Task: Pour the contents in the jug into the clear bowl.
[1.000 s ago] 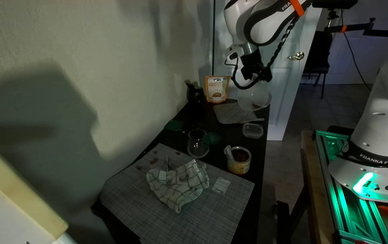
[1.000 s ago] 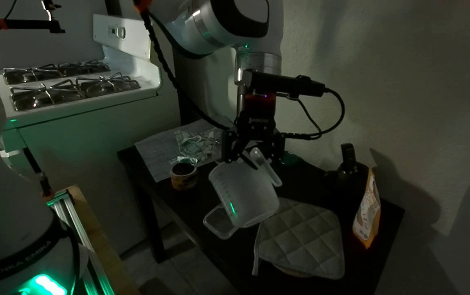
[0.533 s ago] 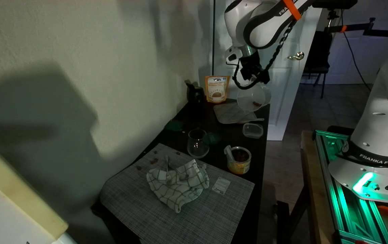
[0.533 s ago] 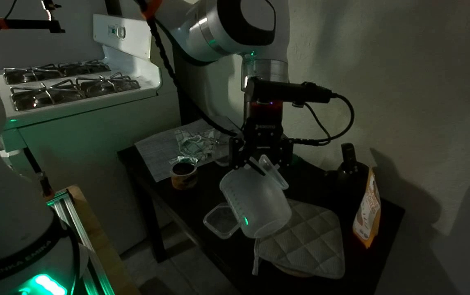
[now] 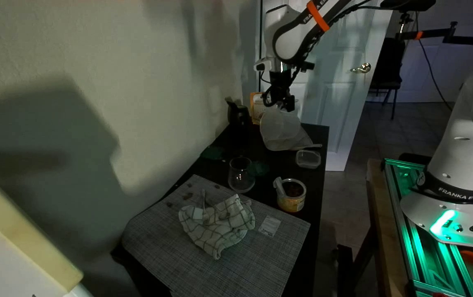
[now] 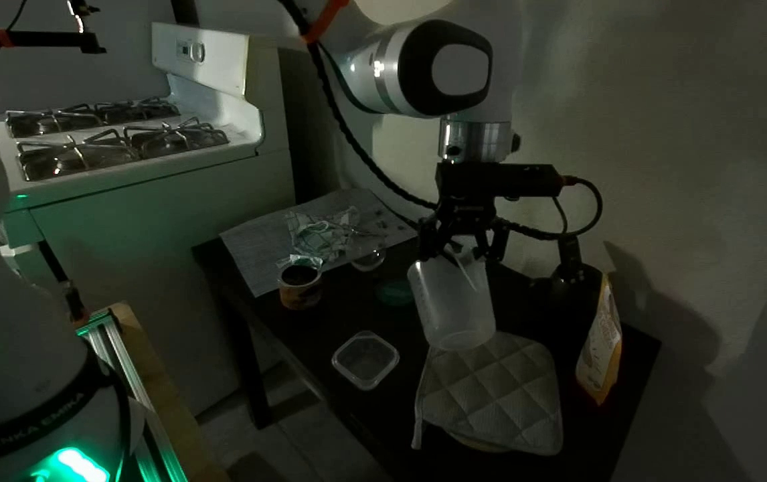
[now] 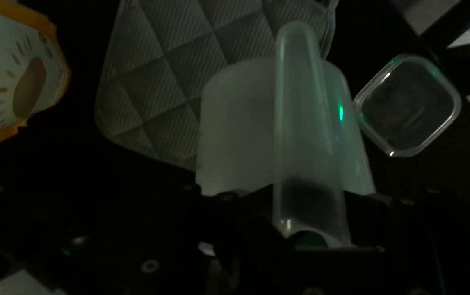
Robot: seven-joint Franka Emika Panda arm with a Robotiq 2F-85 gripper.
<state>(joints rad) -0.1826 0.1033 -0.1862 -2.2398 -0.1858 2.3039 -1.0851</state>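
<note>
The jug, pale and translucent with a long handle, hangs in the air over the pot holder's far edge, slightly tilted. It shows in both exterior views. My gripper is above it, its jaws shut around the handle. In the wrist view the handle runs down between the dark jaws, in front of the jug body. The jug's contents cannot be made out. A small low see-through square container stands beside the jug, also in the wrist view. No wide clear bowl can be made out.
A quilted pot holder lies below the jug. An orange pouch and a dark pitcher stand near the wall. A foil-lidded tin, a clear glass and a cloth on a placemat are farther along.
My gripper has carried the jug toward the wall, away from the square container, which is now uncovered. The jug hangs more upright. Reddish bits seen inside it earlier no longer show.
</note>
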